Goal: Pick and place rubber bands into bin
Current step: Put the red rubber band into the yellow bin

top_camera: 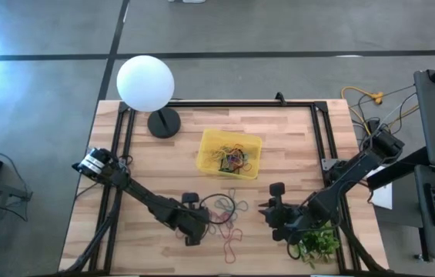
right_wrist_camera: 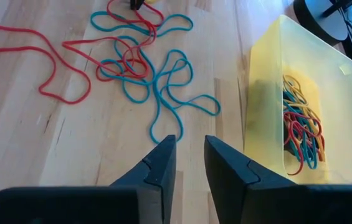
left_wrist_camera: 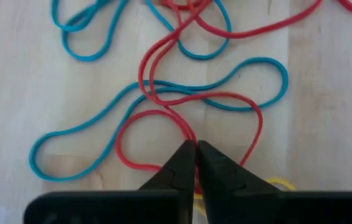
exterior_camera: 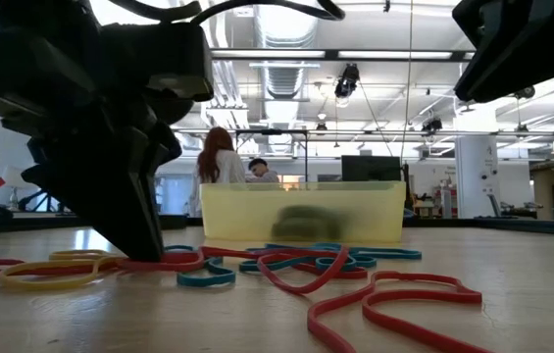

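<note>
Loose rubber bands point(top_camera: 229, 209), red, blue and yellow loops, lie tangled on the wooden table near the front. The yellow translucent bin point(top_camera: 208, 145) stands behind them with several bands point(right_wrist_camera: 300, 127) inside. My left gripper point(left_wrist_camera: 195, 148) is down at the table among the loose bands point(exterior_camera: 296, 263), shut on a red one. My right gripper point(right_wrist_camera: 190, 146) hovers open to the right of the pile point(right_wrist_camera: 144, 68), beside the bin's wall point(right_wrist_camera: 266, 81), holding nothing. My left gripper pinches a red rubber band between its two fingertips, where two strands of the loop run together point(left_wrist_camera: 187, 132). The fingers come down slanting from the table's left, tips at the tabletop point(exterior_camera: 147, 253). The band lies slack on the wood, tangled with a blue loop point(left_wrist_camera: 163, 93).
A white globe lamp point(top_camera: 145, 83) on a black base stands at the far left of the table. A small green plant point(top_camera: 319, 242) sits at the near right corner, close under the right arm. Black frame rails point(top_camera: 225, 103) edge the table. People stand in the room beyond point(exterior_camera: 220, 157).
</note>
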